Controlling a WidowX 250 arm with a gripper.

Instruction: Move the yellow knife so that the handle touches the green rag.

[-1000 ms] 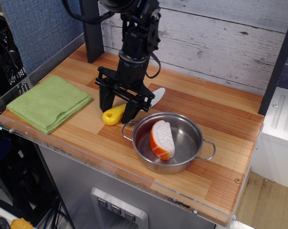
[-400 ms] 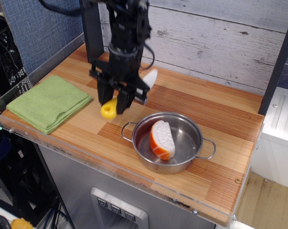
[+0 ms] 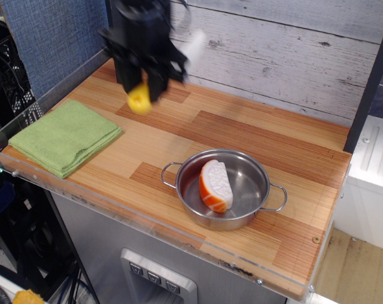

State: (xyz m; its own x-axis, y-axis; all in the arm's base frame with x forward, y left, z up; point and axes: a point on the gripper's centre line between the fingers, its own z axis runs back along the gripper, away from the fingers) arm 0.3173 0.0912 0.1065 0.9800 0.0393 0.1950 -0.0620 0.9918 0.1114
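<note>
fig.: single oblique view of wooden desk (image 3: 255,136) w/ clear acrylic front edge. steel pot (image 3: 224,189), two thin loop handles, sits near front centre-right of desk; inside it one orange-and-white toy food piece (image 3: 215,185), standing on edge and leaning toward the pot's left wall; nothing else visible in pot. black hand (image 3: 139,82), motion-blurred, is up in the air over the desk's rear-left area, its fingers closed on the yellow knife (image 3: 163,73). the handle (image 3: 139,100) hangs down below the fingers as a rounded yellow end, clear of the desk; white blade (image 3: 193,44) sticks up and to the right behind the hand, blurred against the plank wall (image 3: 286,50). green rag (image 3: 64,136) lies folded flat at the desk's left front corner, apart from the handle, not touching it. pot well apart from rag and from knife. blue panel (image 3: 52,38) at rear left.
</note>
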